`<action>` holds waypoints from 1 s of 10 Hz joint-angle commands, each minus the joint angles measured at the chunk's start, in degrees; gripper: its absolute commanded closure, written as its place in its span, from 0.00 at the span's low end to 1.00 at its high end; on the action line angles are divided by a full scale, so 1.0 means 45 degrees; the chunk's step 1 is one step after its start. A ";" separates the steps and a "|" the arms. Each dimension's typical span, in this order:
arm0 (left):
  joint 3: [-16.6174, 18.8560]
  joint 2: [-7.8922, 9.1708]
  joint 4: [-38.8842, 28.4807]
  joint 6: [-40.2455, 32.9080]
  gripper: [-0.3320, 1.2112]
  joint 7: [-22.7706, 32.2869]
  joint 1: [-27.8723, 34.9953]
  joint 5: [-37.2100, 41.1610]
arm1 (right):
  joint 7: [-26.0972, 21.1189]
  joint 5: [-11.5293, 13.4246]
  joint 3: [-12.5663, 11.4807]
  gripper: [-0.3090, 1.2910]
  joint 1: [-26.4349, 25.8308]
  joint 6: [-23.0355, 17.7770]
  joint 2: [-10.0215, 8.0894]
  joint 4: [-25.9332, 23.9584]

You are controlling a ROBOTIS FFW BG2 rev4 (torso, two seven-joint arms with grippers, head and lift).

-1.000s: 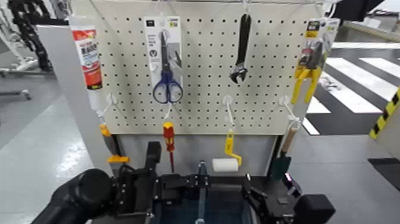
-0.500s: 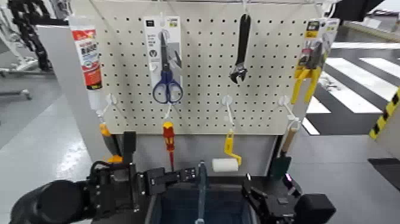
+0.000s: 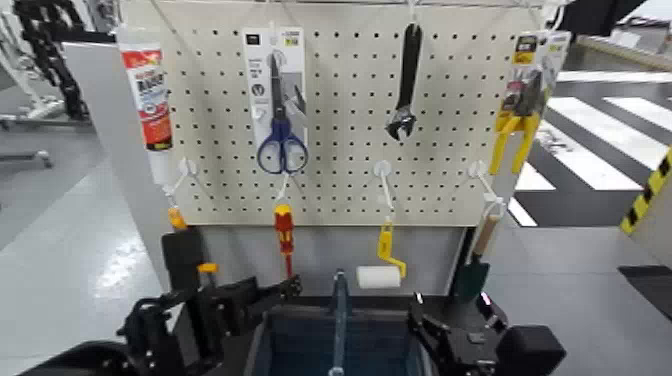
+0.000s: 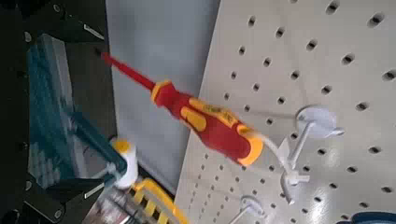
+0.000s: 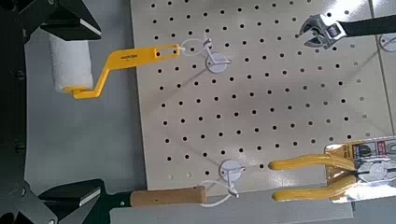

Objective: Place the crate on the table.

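Crate [image 3: 335, 340] low in the head view, below the pegboard [image 3: 340, 100], between both grippers. Left gripper [image 3: 215, 310] just beside its left rim, right gripper [image 3: 455, 335] at its right rim; fingers of both open. Red-yellow screwdriver [image 4: 201, 117], paint roller [image 5: 70, 63] above.

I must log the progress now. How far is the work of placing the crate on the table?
Done: the crate sits low in front of the pegboard, its teal centre bar upright. In hand: the left gripper is beside the crate's left rim and the right gripper is at its right rim; both are open and neither grips it. Left: the surface under the crate is hidden, so I cannot confirm it rests on a table.
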 commanded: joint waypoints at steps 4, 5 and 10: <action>0.0406 -0.1110 -0.1026 -0.5908 0.34 0.1611 0.3014 -0.5081 | 0.0018 0.0000 -0.0096 0.28 0.0090 0.0066 0.0000 -0.0057; 0.0250 -0.1090 -0.0889 -0.6787 0.34 0.2217 0.3385 -0.5569 | 0.0018 0.0000 -0.0096 0.28 0.0090 0.0105 -0.0019 -0.0057; -0.0590 -0.0895 -0.0381 -0.8935 0.34 0.3252 0.4049 -0.7229 | 0.0058 -0.0039 -0.0116 0.28 0.0110 0.0124 -0.0019 -0.0018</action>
